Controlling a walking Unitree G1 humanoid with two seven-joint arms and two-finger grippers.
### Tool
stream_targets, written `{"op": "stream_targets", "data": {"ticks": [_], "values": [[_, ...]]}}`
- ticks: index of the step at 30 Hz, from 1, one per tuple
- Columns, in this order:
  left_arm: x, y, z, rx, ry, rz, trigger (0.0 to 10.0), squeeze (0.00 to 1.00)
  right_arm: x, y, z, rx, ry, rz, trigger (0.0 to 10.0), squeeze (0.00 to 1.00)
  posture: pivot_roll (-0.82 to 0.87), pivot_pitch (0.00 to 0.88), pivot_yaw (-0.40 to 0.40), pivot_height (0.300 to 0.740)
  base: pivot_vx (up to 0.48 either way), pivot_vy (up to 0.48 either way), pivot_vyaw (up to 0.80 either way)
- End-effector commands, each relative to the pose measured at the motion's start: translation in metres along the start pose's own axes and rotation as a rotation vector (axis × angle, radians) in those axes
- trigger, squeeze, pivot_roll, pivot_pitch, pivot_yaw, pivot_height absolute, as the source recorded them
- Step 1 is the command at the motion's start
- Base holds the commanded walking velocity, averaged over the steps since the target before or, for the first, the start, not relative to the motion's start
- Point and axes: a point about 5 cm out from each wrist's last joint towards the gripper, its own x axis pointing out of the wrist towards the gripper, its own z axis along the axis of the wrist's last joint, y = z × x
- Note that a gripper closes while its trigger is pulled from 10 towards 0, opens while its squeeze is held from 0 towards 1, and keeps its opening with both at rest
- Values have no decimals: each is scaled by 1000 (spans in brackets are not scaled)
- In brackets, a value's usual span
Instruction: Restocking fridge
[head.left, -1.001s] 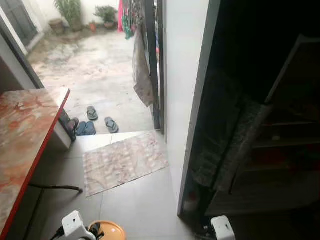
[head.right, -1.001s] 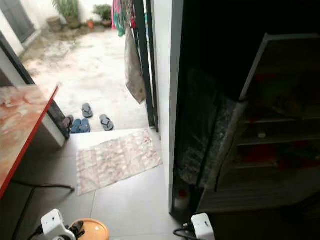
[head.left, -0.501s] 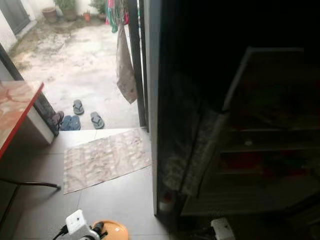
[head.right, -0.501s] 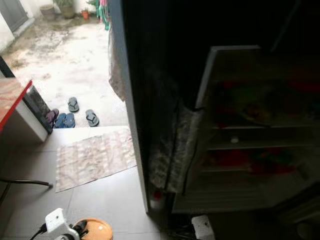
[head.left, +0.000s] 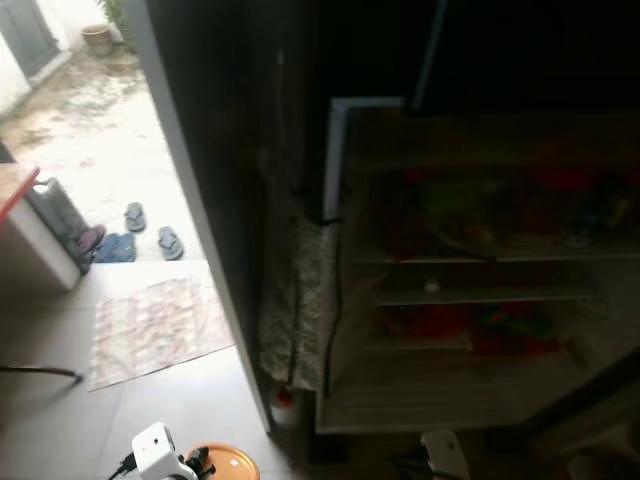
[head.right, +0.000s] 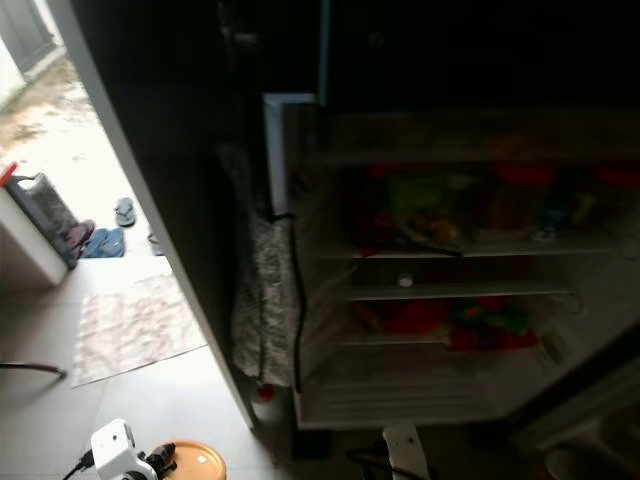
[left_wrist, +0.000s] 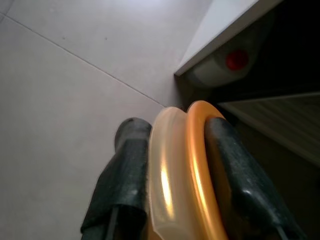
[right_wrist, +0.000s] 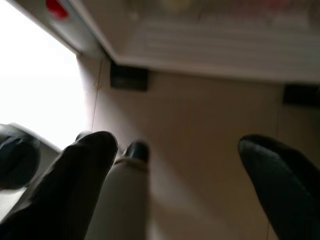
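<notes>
Fridge (head.right: 440, 270) open ahead, shelves dim w/ red and green items. My left gripper (left_wrist: 170, 165) is clenched on orange lid/plate (left_wrist: 197, 175), held low near floor (left_wrist: 60, 100) for carrying. Right gripper (right_wrist: 175, 165) fingers spread, nothing held, free to handle shelves.

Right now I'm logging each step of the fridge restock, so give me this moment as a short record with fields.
Left pincer: shut on an orange container, fingers gripping its rim, low over the floor tiles
Right pincer: open, holding nothing, near the fridge base
Fridge: door open, shelves stocked with red, green and yellow items, too dim to name
Beside fridge: patterned cloth hanging, red-capped bottle on the floor
Doorway: mat, sandals outside
</notes>
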Motion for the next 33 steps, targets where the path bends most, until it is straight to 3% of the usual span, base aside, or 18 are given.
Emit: {"op": "stream_targets", "data": {"ticks": [1, 4, 15, 20, 33], "values": [[-1, -2, -8, 2, 38, -5, 10000, 0, -2, -1, -12, -9, 46, -9, 10000, 0, -11, 72, -1, 740, 0, -379, -769], [-1, -2, -9, 1, 39, -3, 10000, 0, -2, 0, -14, -4, 52, -7, 10000, 0, -8, 73, -3, 740, 0, -382, -763], [-1, -1, -10, 0, 40, -2, 10000, 0, -4, -2, -17, -28, 42, -10, 10000, 0, -6, 79, -2, 740, 0, -378, 0], [-1, -3, -10, 1, 39, -6, 10000, 0, -4, -2, -19, -52, 52, 1, 10000, 0, -2, 79, -2, 740, 0, -306, 702], [-1, -5, -10, -8, 34, -10, 10000, 0, -5, -1, -23, -55, 72, 33, 10000, 0, -2, 66, -4, 740, 0, 0, 123]]}}
